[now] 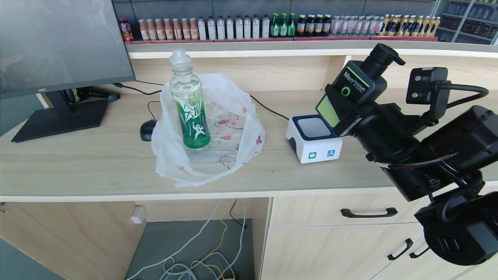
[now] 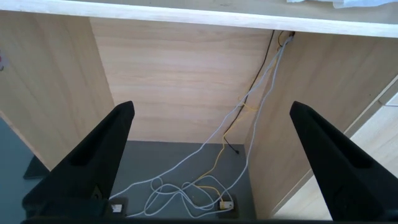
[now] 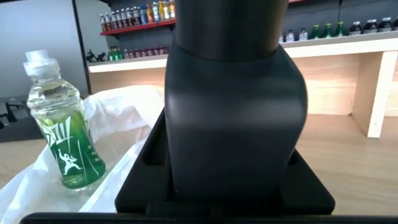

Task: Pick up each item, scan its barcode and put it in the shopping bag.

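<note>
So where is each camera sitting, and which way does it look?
Head view: on the head, looking down at the counter, scanner and drink bottle in the bag; the right gripper shows, holding a pump bottle.
Left wrist view: low, below the counter, facing cables; the left gripper shows, open.
Right wrist view: just behind the held pump bottle, facing the drink bottle and bag.
Shared: head and right wrist views both show those three.

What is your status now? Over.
Right gripper shut on pump bottle, beside scanner. Left gripper open, below counter. Green bottle upright in bag. No obstacle seen.

Upright bottle [image 1: 190,112] inside open bag [image 1: 237,101]
</note>
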`<state>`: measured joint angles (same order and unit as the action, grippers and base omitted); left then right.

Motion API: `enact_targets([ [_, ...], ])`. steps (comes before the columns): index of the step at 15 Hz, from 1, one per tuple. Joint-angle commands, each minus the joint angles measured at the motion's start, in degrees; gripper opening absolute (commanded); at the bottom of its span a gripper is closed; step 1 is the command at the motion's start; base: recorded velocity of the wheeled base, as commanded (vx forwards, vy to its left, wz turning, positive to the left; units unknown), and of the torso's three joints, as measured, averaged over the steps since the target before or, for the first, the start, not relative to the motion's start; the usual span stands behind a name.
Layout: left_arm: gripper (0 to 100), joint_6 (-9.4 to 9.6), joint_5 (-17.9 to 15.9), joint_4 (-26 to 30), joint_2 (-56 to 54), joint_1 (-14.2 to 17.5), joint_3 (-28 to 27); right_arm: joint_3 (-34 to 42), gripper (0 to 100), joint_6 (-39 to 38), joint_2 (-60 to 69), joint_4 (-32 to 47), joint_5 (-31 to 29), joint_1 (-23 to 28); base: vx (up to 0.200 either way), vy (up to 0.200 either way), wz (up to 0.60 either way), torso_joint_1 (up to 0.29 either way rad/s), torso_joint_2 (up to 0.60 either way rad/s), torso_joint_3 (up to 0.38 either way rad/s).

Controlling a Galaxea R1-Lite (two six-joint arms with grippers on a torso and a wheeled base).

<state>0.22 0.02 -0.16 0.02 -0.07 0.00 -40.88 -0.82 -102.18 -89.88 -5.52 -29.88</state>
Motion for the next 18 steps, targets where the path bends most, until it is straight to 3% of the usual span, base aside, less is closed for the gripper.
enact_targets([
  [1,100,0.04,-0.02,-0.02,-0.02,0.07,0.0,0.27,0,0.03,0.76,-0.12,-0.01,0.08,0.0,0.0,0.0,0.0,0.0,0.0],
  [7,100,0.04,-0.02,-0.02,-0.02,0.07,0.0,0.36,0,-0.59,0.4,-0.12,-0.1,-0.36,0.0,0.0,0.0,0.0,0.0,0.0],
  [10,100,0.04,-0.02,-0.02,-0.02,0.07,0.0,-1.75,0,-6.57,-1.09,1.81,-0.01,-0.53,0.0,0.0,0.0,0.0,0.0,0.0],
  [14,100,0.04,-0.02,-0.02,-0.02,0.07,0.0,-20.38,0,-22.65,-3.2,20.45,-1.25,-0.62,0.0,0.0,0.0,0.0,0.0,0.0],
  [18,100,0.04,-0.02,-0.02,-0.02,0.07,0.0,-27.33,0,-33.11,-3.73,32.14,-1.25,-0.53,0.0,0.0,0.0,0.0,0.0,0.0],
])
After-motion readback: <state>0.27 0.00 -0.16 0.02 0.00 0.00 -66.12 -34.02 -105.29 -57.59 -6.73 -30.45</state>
